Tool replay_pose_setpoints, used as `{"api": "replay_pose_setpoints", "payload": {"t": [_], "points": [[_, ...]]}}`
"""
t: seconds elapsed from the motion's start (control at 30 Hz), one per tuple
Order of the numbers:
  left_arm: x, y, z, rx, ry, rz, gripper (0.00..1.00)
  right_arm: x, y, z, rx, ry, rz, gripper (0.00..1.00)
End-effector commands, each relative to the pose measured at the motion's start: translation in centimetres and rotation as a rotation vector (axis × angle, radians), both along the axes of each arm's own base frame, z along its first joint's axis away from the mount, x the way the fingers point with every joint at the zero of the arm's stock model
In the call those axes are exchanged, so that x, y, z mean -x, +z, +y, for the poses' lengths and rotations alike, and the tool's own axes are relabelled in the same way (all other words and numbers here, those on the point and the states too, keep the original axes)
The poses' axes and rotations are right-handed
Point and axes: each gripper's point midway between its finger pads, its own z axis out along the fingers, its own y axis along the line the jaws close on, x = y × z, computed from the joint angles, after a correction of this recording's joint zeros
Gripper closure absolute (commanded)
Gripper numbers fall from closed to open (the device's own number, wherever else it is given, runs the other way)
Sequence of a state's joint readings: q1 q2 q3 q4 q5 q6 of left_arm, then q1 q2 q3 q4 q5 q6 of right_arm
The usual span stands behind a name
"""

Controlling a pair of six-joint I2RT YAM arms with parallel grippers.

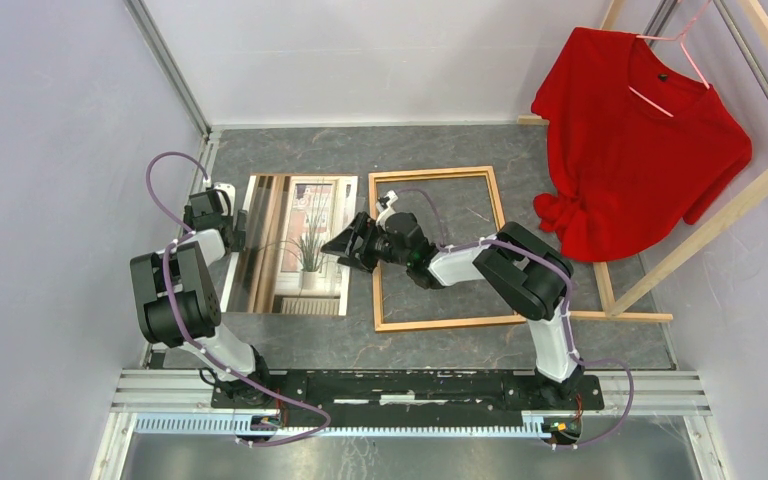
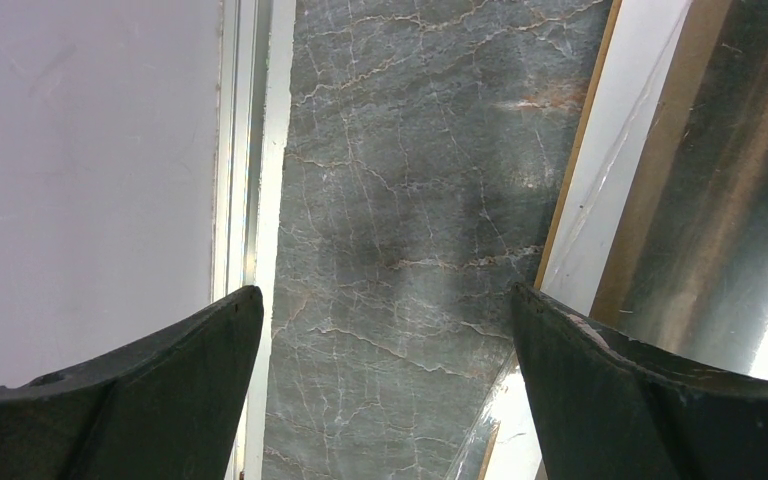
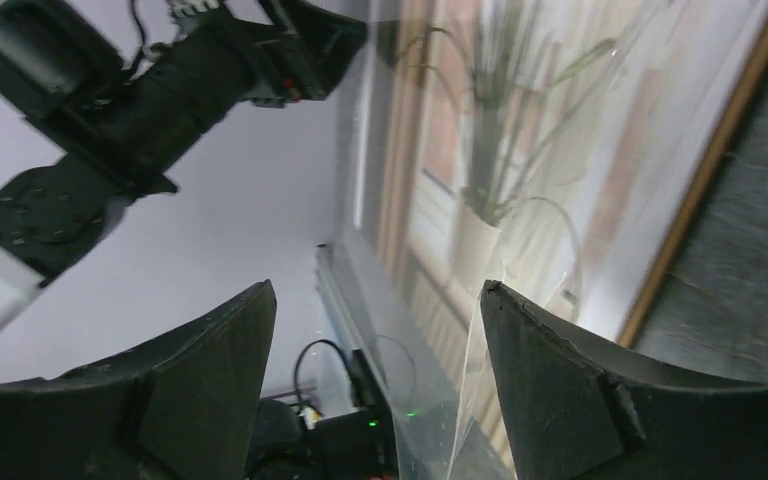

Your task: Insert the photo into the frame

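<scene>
The photo [image 1: 312, 240], a window scene with a spiky potted plant, lies flat on the table left of centre, under a glossy clear sheet [image 1: 260, 245]. The orange-brown frame [image 1: 450, 322] lies empty just to its right. My left gripper [image 1: 228, 222] is open over bare table at the photo's left edge; in the left wrist view [image 2: 380, 290] the photo's white border [image 2: 600, 200] shows on the right. My right gripper [image 1: 338, 245] is open at the photo's right edge. In the right wrist view [image 3: 375, 285] the plant print [image 3: 500, 150] lies ahead and a clear sheet edge [image 3: 480, 350] rises beside the right finger.
A red shirt [image 1: 630, 140] hangs on a pale wooden clothes rack [image 1: 705, 235] at the back right; the rack's base rail [image 1: 620, 316] lies against the frame's near right corner. A grey wall [image 1: 50, 150] stands close on the left, behind the left arm.
</scene>
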State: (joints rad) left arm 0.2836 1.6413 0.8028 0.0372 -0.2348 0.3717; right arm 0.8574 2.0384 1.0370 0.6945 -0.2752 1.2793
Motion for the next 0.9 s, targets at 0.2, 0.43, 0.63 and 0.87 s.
{"api": "replay_pose_setpoints", "payload": {"t": [0.2, 0.43, 0.63, 0.87], "points": [[3.1, -4.1, -2.5, 0.078, -0.084, 0.175, 0.0, 0.2, 3.5, 1.3, -0.146, 0.045, -0.018, 0.2], [2.8, -3.6, -2.6, 0.084, -0.086, 0.167, 0.0, 0.5, -0.5, -0.2, 0.073, 0.021, 0.041, 0.26], [2.7, -3.5, -2.6, 0.085, -0.086, 0.164, 0.0, 1.1, -1.1, -0.6, 0.087, 0.016, 0.052, 0.32], [2.7, -3.4, -2.5, 0.078, -0.09, 0.165, 0.0, 0.8, -2.2, -1.3, 0.166, -0.012, 0.029, 0.4]]}}
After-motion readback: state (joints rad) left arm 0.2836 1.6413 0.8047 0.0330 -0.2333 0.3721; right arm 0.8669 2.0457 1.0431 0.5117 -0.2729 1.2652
